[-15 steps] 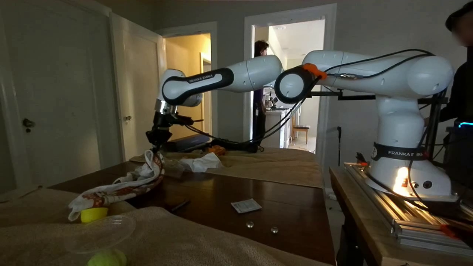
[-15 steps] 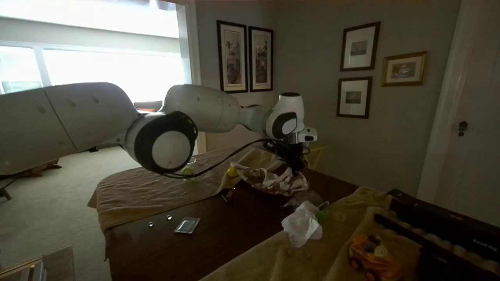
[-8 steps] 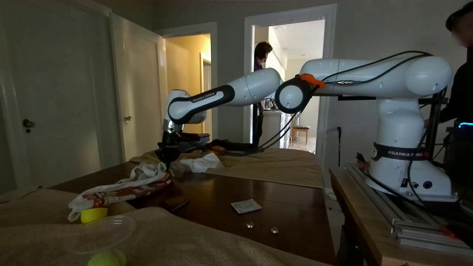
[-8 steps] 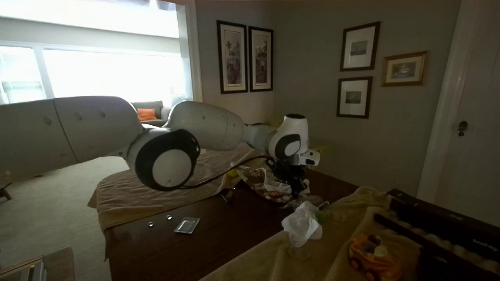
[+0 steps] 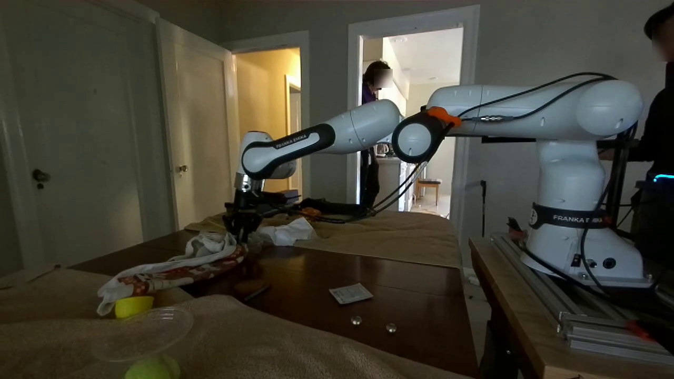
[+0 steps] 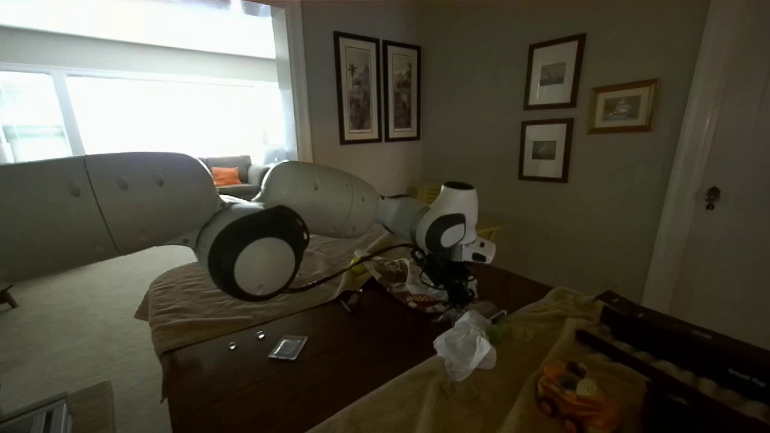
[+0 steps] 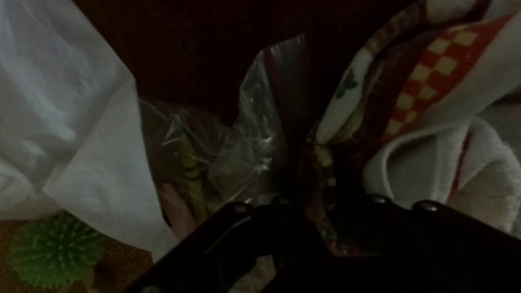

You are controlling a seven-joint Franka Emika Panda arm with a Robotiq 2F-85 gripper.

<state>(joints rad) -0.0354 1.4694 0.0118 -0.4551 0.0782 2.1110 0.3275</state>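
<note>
Dim room, dark-wood worktop (image 5: 305, 276), tan towelling (image 5: 379, 237) at its near and far ends. Fingers (image 7: 285, 226) point down, low over the wood; in the wrist view a strip of cloth seems to show between them, but too dark to tell how far apart they stand or whether they grip it. Patterned cloth (image 7: 439, 85) lies against or just beside them, spreading toward two o'clock: limp, folded, white with red-and-yellow checks. Judged light, soft, unbreakable, hardly slippery; likely to sag and trail. Best hold: the rolled fold (image 7: 376, 173) nearest the fingers, pinched deep, as a bare hem may pull out. Clear bag (image 7: 256, 134) close at ten o'clock, thin, slick, easily snagged. Crumpled white sheet (image 7: 89, 134) between nine and ten; green spiky ball (image 7: 57, 252) just under nine. Outermost, in an exterior view: yellow cup (image 5: 134, 307) at eight o'clock, flat packet (image 5: 350, 293) at four.
</note>
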